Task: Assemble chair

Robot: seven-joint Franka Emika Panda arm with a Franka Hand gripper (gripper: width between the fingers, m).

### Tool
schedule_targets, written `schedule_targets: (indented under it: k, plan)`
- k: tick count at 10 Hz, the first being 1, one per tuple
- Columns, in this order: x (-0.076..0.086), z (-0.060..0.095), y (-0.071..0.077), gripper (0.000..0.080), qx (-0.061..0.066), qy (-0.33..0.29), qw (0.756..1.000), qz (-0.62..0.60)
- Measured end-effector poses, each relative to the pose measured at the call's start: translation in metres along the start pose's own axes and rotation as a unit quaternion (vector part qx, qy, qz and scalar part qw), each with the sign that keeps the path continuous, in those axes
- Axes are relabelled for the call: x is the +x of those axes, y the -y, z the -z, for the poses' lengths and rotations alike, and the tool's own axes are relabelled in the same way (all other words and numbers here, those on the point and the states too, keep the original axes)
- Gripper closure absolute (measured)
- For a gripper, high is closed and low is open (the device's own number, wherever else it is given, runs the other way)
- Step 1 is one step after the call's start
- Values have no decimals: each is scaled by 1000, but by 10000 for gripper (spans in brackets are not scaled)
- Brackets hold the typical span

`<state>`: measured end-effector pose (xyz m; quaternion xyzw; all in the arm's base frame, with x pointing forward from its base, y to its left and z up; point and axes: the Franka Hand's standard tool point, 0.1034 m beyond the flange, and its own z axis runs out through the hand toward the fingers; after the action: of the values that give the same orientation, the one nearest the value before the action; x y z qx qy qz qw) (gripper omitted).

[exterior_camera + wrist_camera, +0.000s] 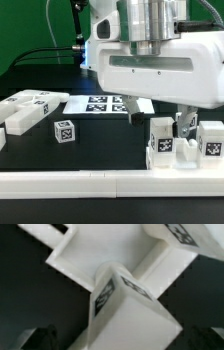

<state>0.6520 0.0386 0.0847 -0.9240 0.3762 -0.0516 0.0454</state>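
Chair parts stand in a cluster at the exterior view's right against the border rail: a tagged white upright block [160, 138], another tagged block [211, 138] and a low white piece [185, 158] between them. My gripper [184, 127] is lowered astride the left one of the two blocks. In the wrist view a white tagged piece [130, 308] rises between my dark fingertips [42, 339], joined to a wider white panel [100, 252]. The jaws stand wide apart with a dark gap beside the piece on one side. My gripper [125, 341] is open around it.
The marker board [108, 103] lies at the middle back. At the exterior view's left lie a tagged flat panel [35, 99], a long white block [22, 119] and a small tagged cube [64, 130]. The long white border rail [100, 183] runs along the front.
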Motion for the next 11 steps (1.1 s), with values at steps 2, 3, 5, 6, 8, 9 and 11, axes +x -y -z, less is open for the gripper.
schedule_targets:
  k: [2,3,5,6,8,9,11]
  plan:
    - [-7,2,7,151,-8,1,980,198]
    - [-6,1,3,151,-9,9,962,272]
    - [-5,0,3,179,-9,7,965,263]
    - [-5,0,2,314,-9,7,966,258]
    - [-5,0,2,449,-9,7,977,212]
    - [-5,0,2,517,-10,7,984,179]
    - [-3,0,1,517,-11,6,994,109]
